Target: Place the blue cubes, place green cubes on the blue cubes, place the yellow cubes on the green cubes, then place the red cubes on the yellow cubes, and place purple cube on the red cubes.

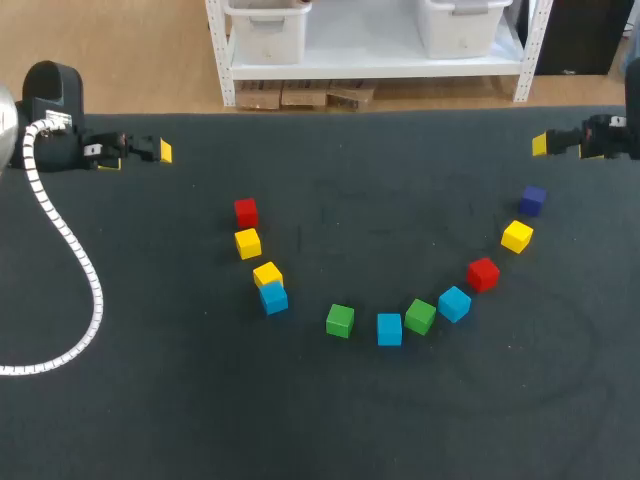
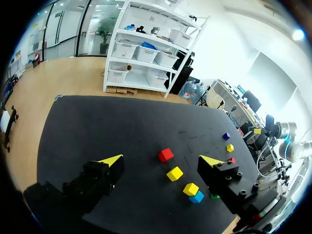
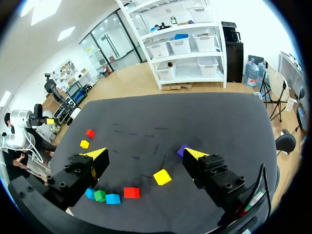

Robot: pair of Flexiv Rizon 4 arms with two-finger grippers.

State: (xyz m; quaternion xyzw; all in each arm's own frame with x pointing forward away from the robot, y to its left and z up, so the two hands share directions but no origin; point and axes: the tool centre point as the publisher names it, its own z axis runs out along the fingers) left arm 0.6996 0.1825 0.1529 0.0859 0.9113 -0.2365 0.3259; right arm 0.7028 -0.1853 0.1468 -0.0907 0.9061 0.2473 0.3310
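Head view: left gripper (image 1: 160, 151), right gripper (image 1: 541, 144) well apart, jaws spread, nothing held. Blue cube (image 1: 274, 298) sits against yellow cube (image 1: 267, 274): best descend vertically, pinch free faces, avoid nudging neighbour.

A dark, matte table (image 1: 150, 400) is stretching across the whole head view, its far edge running straight from side to side. Faint pale scuffs (image 1: 300, 238) are showing near its middle, and a dim curved mark (image 1: 592, 348) (like part of a ring) is arcing over the near right part. Soft, even light is lying over the surface from above.
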